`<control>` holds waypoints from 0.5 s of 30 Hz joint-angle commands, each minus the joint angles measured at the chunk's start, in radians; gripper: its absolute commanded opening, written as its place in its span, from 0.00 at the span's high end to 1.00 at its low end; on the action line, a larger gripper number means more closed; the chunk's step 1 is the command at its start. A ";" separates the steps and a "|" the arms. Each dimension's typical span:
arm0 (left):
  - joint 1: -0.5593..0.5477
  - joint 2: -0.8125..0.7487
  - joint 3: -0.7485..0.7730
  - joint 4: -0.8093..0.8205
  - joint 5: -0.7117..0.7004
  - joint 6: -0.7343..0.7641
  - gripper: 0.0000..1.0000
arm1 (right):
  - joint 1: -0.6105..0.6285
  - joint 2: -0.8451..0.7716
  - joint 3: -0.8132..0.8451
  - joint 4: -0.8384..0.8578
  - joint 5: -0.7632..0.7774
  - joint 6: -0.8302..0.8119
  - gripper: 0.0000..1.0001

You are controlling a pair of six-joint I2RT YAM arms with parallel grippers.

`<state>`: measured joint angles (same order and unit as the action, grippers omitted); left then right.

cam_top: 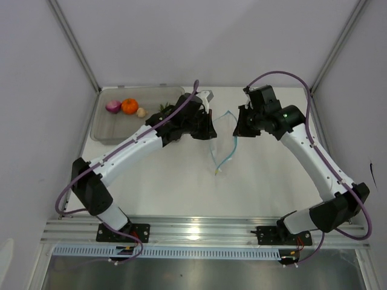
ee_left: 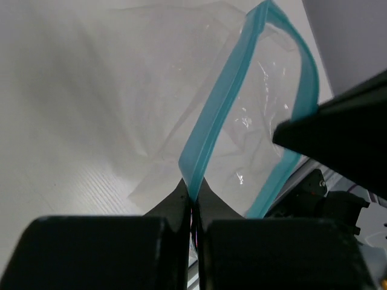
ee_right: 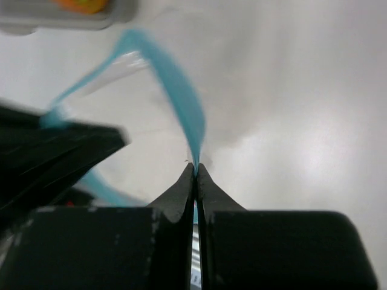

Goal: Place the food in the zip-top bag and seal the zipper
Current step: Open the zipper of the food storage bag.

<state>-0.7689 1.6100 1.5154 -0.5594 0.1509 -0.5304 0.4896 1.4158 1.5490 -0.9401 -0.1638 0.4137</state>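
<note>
The clear, crinkly plastic bag (cam_top: pixel 222 142) hangs above the middle of the white table (cam_top: pixel 181 187), between the two arms. The left gripper (ee_left: pixel 193 198) is pressed tight on the thin light blue strip (ee_left: pixel 219 112) along the bag's mouth. The right gripper (ee_right: pixel 195 174) pinches the same strip on the other side. The strip makes a loop between them, so the mouth is open. The toy food is not in the bag. The purple-red onion (cam_top: pixel 113 107), the round orange (cam_top: pixel 129 106) and the tiny beige bulb (cam_top: pixel 141 112) lie in the grey see-through tray (cam_top: pixel 103 132) at the far left.
</note>
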 commanded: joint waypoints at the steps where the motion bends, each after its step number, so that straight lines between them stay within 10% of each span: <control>1: -0.035 -0.088 0.092 -0.077 -0.129 0.021 0.99 | 0.020 0.066 0.109 -0.170 0.382 -0.015 1.00; 4: -0.076 -0.140 0.098 -0.076 -0.209 0.007 0.99 | 0.044 0.090 0.174 -0.258 0.685 0.002 1.00; 15: -0.083 -0.060 -0.054 0.006 -0.197 -0.022 1.00 | 0.069 0.123 0.203 -0.345 0.895 0.004 1.00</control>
<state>-0.8627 1.4883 1.4799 -0.5602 -0.0422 -0.5484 0.5697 1.5337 1.7527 -1.2327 0.5755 0.4137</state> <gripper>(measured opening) 0.004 0.007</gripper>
